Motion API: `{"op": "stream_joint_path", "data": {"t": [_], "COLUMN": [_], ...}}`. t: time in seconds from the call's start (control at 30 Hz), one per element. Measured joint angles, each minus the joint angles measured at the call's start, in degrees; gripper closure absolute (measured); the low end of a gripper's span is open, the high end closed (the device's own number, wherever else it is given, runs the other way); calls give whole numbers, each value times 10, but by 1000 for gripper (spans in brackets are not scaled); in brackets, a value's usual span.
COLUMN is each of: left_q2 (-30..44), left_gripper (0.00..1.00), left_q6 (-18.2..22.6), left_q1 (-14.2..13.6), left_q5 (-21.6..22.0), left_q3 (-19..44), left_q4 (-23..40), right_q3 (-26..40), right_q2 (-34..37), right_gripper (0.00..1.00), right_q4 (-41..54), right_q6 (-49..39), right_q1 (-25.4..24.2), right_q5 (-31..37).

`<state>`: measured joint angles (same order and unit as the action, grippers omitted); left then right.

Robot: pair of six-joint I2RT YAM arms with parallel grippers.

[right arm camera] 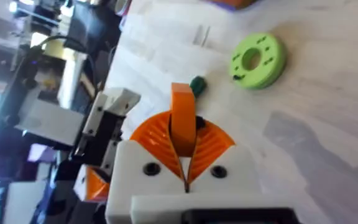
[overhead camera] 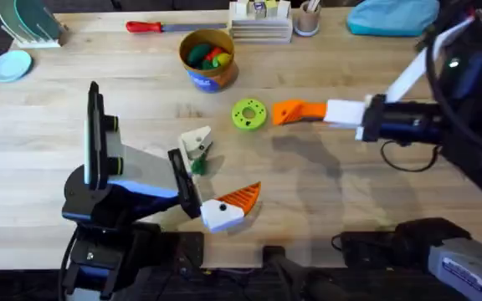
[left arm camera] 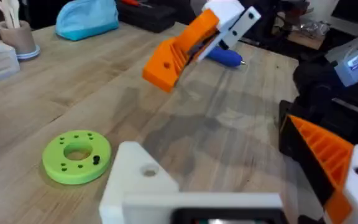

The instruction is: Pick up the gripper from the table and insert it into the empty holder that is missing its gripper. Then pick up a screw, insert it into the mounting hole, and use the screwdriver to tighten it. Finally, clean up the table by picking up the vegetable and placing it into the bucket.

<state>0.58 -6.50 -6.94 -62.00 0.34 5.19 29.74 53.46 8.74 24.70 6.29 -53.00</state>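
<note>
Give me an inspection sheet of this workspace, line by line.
Surface: wooden table, lime disc in the middle.
Job's things: gripper held; holder bare; vegetable beside the holder; bucket holds toy food; blue screwdriver lying flat.
Clutter: lime disc, red screwdriver.
Grippers: right gripper shut on the gripper; left gripper open, one orange finger fitted.
Cables: black cable looped under the right arm.
Surroundings: dish rack, blue pouch, cup.
</note>
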Motion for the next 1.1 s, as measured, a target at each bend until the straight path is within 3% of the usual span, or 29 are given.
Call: {"op": "stream_joint_path", "data": {"t": [0.27, 0.43, 0.77, 1.1], "left_q2": [0, 0, 0, 0], "left_gripper": [8, 8, 9, 8], "left_q6": [0, 0, 0, 0], "left_q1": [0, 0, 0, 0], "left_q5": [0, 0, 0, 3], "left_q3": [0, 0, 0, 0], "left_q4": [0, 0, 0, 2], "right_q3": [-5, -5, -5, -5], "right_q2": [56, 131, 253, 274], "right_gripper": [994, 994, 994, 994], "right_q4": [-91, -198, -380, -428], "right_q6": [114, 185, 343, 413], "right_q1": [140, 189, 216, 216], "right_q5": [-47, -72, -99, -110]}}
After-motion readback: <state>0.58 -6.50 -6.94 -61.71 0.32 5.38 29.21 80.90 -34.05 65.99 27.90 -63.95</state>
